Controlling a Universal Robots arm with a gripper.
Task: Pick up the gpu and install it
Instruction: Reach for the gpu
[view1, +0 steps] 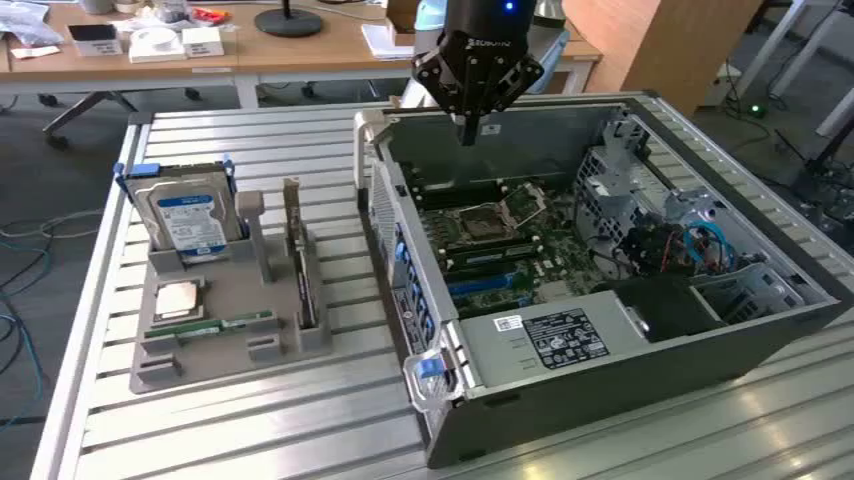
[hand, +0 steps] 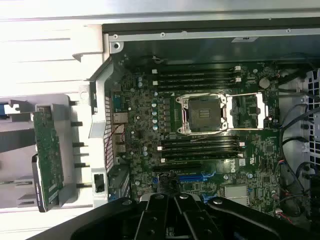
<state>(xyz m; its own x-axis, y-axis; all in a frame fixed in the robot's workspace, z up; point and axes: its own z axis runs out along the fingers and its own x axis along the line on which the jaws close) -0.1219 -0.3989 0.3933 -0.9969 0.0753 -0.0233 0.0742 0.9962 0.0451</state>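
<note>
gpu (view1: 304, 285) upright on edge in holder slot

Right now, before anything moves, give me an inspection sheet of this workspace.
Surface: slatted metal table, open computer case on it.
Job's things: gpu standing on edge in the grey holder, untouched.
Clutter: hard drive and processor chip in the same holder.
Grippers: claw shut, empty, over the inside of the open case.
Cables: blue and red wires inside the case; loose cables on the floor.
Surroundings: wooden desks behind.
</note>
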